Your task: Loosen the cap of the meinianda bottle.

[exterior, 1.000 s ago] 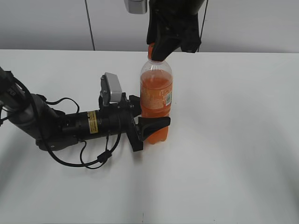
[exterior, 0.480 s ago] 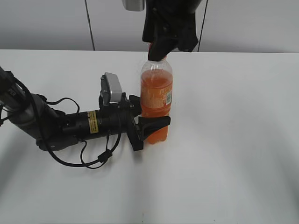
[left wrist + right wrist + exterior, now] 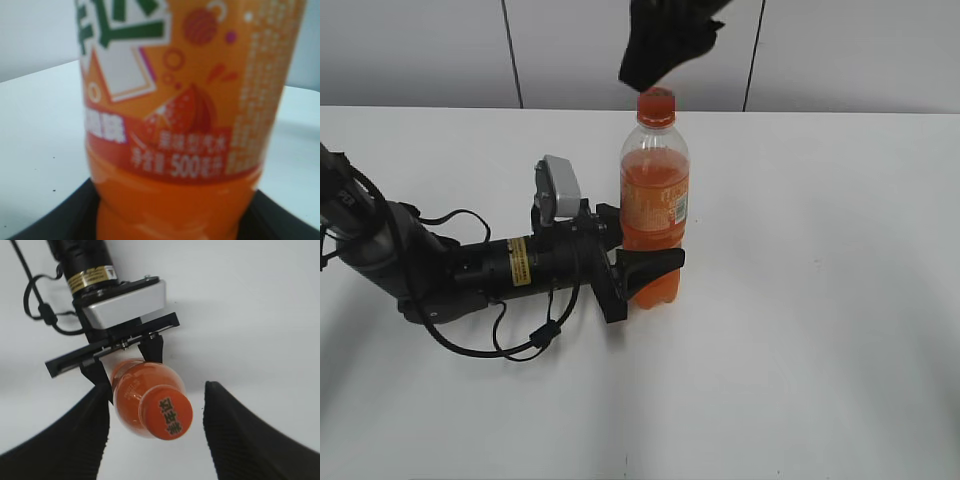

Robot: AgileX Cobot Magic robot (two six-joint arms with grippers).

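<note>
Directly below right gripper, fingers spread wide: cap, clear, axis upright; left gripper clamping meinianda bottle low.

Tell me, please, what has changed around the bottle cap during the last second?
The right gripper let go of the cap and rose clear above it, jaws now open. The cap remains on the meinianda bottle. The left gripper still clamps the bottle's lower body; the bottle has not moved.

Upright meinianda bottle of orange liquid; orange cap on top
</note>
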